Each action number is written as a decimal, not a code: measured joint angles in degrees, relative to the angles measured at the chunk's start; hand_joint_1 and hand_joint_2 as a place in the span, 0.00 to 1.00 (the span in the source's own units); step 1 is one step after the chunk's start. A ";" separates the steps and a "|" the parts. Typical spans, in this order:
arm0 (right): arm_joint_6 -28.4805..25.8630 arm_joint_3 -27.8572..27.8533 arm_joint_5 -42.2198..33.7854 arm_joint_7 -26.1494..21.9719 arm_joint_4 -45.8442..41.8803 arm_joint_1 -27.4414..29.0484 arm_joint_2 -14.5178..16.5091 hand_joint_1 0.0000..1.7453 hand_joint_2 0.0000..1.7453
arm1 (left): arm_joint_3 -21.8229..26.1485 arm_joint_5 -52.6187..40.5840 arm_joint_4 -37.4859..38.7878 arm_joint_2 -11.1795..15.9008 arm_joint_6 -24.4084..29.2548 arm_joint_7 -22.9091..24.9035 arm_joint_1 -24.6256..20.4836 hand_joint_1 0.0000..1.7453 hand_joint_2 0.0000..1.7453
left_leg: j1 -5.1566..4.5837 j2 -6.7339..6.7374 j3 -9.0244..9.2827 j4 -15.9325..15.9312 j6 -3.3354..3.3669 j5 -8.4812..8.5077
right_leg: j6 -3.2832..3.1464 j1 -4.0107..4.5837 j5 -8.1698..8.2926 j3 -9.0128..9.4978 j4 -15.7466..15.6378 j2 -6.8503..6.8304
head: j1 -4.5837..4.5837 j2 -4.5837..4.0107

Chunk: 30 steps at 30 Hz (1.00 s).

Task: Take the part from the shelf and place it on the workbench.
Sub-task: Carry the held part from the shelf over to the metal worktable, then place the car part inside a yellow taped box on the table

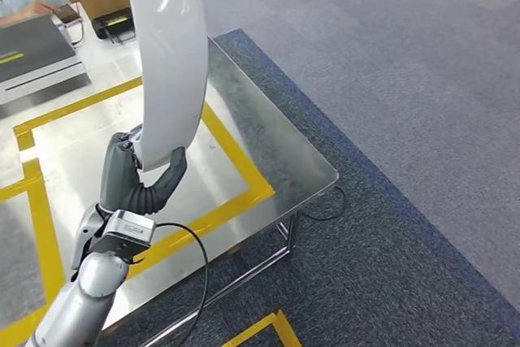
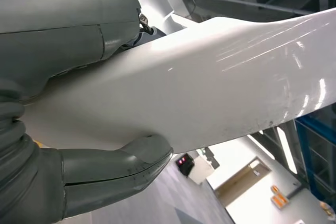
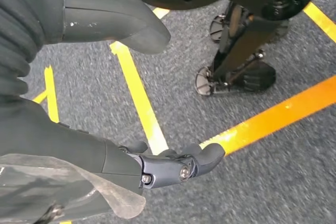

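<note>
White curved part (image 1: 170, 54) stands gripped in the left robot hand (image 1: 138, 176) above the tabletop (image 1: 270, 152); lowering it comes next, I judge.

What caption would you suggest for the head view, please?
Left robot hand holds a curved white part upright above the steel workbench.

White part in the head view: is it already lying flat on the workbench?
No. The left hand holds the white part upright by its lower end, above the workbench.
</note>
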 joint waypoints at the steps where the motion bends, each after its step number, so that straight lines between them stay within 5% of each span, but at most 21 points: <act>1: 0.00 0.00 0.00 -0.01 -0.01 0.07 0.02 0.00 1.00 | 0.00 0.01 -0.01 0.00 0.01 0.00 -0.02 1.00 1.00 | -0.01 1.92 -1.41 3.19 -0.26 -1.65 | -0.30 0.06 -0.08 0.22 -0.08 -0.80 | -0.20 0.00; 3: -0.01 0.00 -0.01 0.00 0.01 0.20 0.02 0.00 1.00 | -0.01 0.01 0.00 0.01 0.02 0.00 0.01 1.00 1.00 | 0.20 3.62 -5.02 10.71 -0.61 -4.74 | -0.61 0.24 -0.31 0.45 -0.08 -2.38 | -0.41 0.00; 5: -0.01 0.00 -0.02 0.01 0.02 0.21 0.02 0.00 1.00 | -0.02 0.01 0.01 0.05 0.02 0.01 0.09 1.00 1.00 | 0.34 3.94 -6.22 13.04 -0.60 -4.61 | -0.65 0.39 -0.50 0.64 -0.07 -3.97 | -0.42 0.00; 8: -0.01 0.00 -0.01 0.01 0.02 0.06 0.03 0.00 1.00 | -0.01 0.01 0.00 0.08 0.01 0.01 0.05 1.00 1.00 | -0.19 6.40 -0.85 2.84 0.33 0.56 | -0.42 0.64 -0.94 1.27 -0.10 -6.02 | -0.40 0.00; 10: 0.00 0.00 0.00 0.01 0.02 0.03 0.04 0.00 1.00 | -0.01 0.01 -0.01 0.04 0.02 0.01 -0.06 1.00 1.00 | -0.99 8.71 1.72 -2.33 1.12 1.67 | 0.05 0.89 -1.28 1.54 -0.11 -7.17 | -0.38 0.00; 11: 0.00 0.00 0.00 0.01 0.02 0.03 0.04 0.00 1.00 | -0.01 0.01 0.00 0.05 0.01 0.01 -0.09 1.00 1.00 | -1.29 9.03 1.92 -2.97 1.36 1.40 | 0.34 0.99 -1.40 1.66 -0.20 -7.82 | -0.37 0.00; 13: 0.00 0.00 0.00 0.01 0.02 -0.05 0.04 0.00 1.00 | -0.01 0.01 -0.02 0.05 0.01 0.01 -0.04 1.00 1.00 | -1.18 7.63 1.92 -3.50 1.77 1.65 | 0.92 1.03 -1.70 1.90 -0.41 -8.93 | -0.37 0.01; 15: 0.02 0.00 0.02 -0.02 0.01 -0.21 0.03 0.00 1.00 | -0.01 0.01 -0.05 0.02 0.02 0.01 -0.11 1.00 1.00 | -0.77 6.25 2.21 -4.20 2.33 2.07 | 1.41 0.92 -3.22 1.17 1.41 -6.79 | -0.22 0.01; 17: 0.02 0.00 0.02 -0.04 0.01 -0.19 0.02 0.00 1.00 | 0.00 0.01 -0.07 -0.07 0.03 0.01 -0.21 1.00 1.00 | -0.56 4.98 2.31 -4.51 2.74 2.27 | 1.68 0.80 -6.45 -1.93 7.78 -3.17 | 0.10 0.00; 19: -0.01 0.00 0.01 -0.01 0.02 0.05 0.01 0.00 1.00 | 0.00 0.01 -0.06 -0.11 0.02 0.01 -0.11 1.00 1.00 | -0.55 3.47 2.25 -4.48 2.86 2.28 | 1.84 0.78 -8.57 -5.79 14.68 -1.92 | 0.26 0.00; 20: -0.01 0.00 0.00 0.00 0.02 0.15 0.00 0.00 1.00 | 0.00 0.01 -0.06 -0.10 0.01 0.01 -0.04 1.00 1.00 | -0.53 2.64 2.27 -4.43 2.86 2.27 | 1.90 0.77 -8.08 -6.68 15.67 -1.78 | 0.26 0.00; 22: -0.01 0.00 0.00 0.01 0.02 0.17 -0.01 0.00 1.00 | 0.00 0.00 -0.06 -0.10 0.00 0.01 0.02 1.00 1.00 | -0.37 1.02 2.33 -4.14 2.65 2.15 | 2.05 0.57 -4.05 -5.22 10.98 -1.29 | 0.26 0.00; 24: -0.01 0.00 0.00 0.01 0.02 0.11 -0.02 0.00 1.00 | 0.00 0.00 -0.06 -0.10 0.00 0.01 -0.01 1.00 1.00 | -0.23 -0.36 2.11 -3.47 2.08 1.81 | 2.16 0.10 -0.85 -2.17 3.81 1.27 | 0.28 0.00; 26: 0.00 0.00 0.01 0.02 0.02 0.12 -0.02 0.00 1.00 | -0.02 -0.01 -0.07 -0.10 -0.02 0.01 -0.09 1.00 1.00 | -0.11 -1.61 1.47 -2.97 1.38 1.81 | 1.83 -0.15 -0.58 -0.64 0.91 3.36 | 0.27 0.01; 27: 0.01 0.00 0.01 0.02 0.02 0.13 -0.02 0.00 1.00 | -0.03 0.00 -0.08 -0.09 -0.03 0.01 -0.13 1.00 1.00 | -0.07 -2.25 1.18 -2.90 1.05 1.96 | 1.52 -0.09 -0.68 -0.45 0.66 3.36 | 0.24 0.01; 28: 0.01 0.00 0.01 0.02 0.02 0.16 -0.02 0.00 1.00 | -0.03 0.00 -0.08 -0.08 -0.03 0.01 -0.11 1.00 1.00 | 0.09 -2.80 0.94 -2.93 0.78 2.07 | 1.08 -0.12 -0.61 -0.30 0.70 2.66 | 0.23 0.02; 30: 0.01 0.00 0.00 0.01 0.02 0.19 -0.02 0.00 1.00 | -0.01 0.01 -0.08 -0.04 -0.03 0.01 -0.13 1.00 1.00 | -0.02 -1.29 0.14 -1.43 0.20 1.15 | 0.37 -0.14 -0.53 -0.01 0.49 1.23 | -0.04 0.01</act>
